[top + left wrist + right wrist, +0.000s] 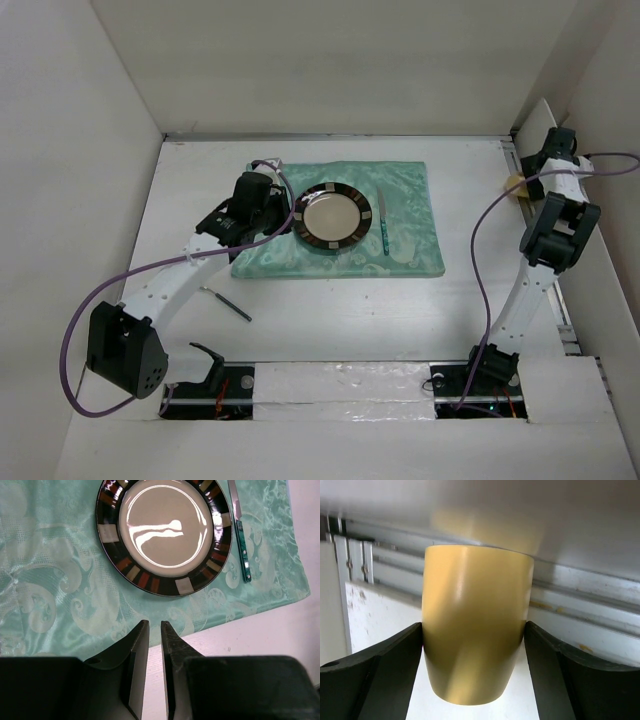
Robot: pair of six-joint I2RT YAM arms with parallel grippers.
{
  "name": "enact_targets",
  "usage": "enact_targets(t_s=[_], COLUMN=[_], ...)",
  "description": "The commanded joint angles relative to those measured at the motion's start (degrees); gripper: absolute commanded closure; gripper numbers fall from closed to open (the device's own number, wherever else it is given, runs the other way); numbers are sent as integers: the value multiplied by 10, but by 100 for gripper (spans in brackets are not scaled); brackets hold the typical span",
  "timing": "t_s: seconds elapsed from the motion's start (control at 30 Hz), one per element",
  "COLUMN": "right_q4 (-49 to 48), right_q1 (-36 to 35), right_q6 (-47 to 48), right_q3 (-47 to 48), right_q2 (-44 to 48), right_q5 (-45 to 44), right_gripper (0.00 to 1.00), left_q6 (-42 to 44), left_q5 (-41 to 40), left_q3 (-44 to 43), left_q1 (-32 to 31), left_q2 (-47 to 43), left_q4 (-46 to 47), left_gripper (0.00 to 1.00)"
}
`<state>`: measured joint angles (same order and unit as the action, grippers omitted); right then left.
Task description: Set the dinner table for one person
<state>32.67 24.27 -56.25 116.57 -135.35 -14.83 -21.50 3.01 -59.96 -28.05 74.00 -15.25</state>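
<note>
step: cup pickup, I judge. Plate and knife are down, no drinkware on the mat yet.
right gripper (473, 626): my fingers (390, 675) sit against both sides of the pale yellow tapered cup (472, 580). It reads as a grasp, but I can't tell how firm.
cup location: far right corner of the large flat matte white dinner table (330, 320), just in front of the grey metal rail (580, 587) and well apart from the mat. I can't tell if its base is off the surface.
left gripper (155, 625): clenched to a thin slit with nothing in it. It hovers over the left part of the shiny mint-green patterned cloth placemat (410, 195).
set so far: round cream plate with dark checkered rim (333, 217) mid-mat. The slim knife with green handle (383, 228) lies just right of it, also on the mat.
loose: thin dark utensil (228, 303) on bare table, near the mat's near-left corner. Too small to tell what kind.
how to do it well: the cup wall is smooth and narrows toward one end, so I expect it could slide in the pinch. I'd want contact square on both sides before lifting.
lift: straight up first to clear the rail and side wall, and keep the cup upright.
carry: high over the knife, no sweep across the plate.
placement: on the mat's far right, beyond the knife tip, touching neither knife nor plate.
risk: the tight corner gives my wrist little room to swing.
</note>
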Motion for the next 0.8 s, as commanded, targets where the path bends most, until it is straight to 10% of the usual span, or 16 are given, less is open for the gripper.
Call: enact_targets(t_s=[0.0, 0.47, 0.77], right_q4=[29, 11, -5], right_q1=[-41, -103, -121], right_q6=[68, 135, 151], right_q3=[-62, -247, -344], right_q2=[39, 174, 251], right_q5=[51, 109, 144], right_gripper=[27, 26, 0], left_q6=[1, 0, 1], left_q5=[8, 19, 30], left_q3=[9, 30, 39], left_q1=[-1, -1, -1], left_q2=[-25, -56, -75], left_q4=[20, 34, 36], left_gripper=[87, 86, 86])
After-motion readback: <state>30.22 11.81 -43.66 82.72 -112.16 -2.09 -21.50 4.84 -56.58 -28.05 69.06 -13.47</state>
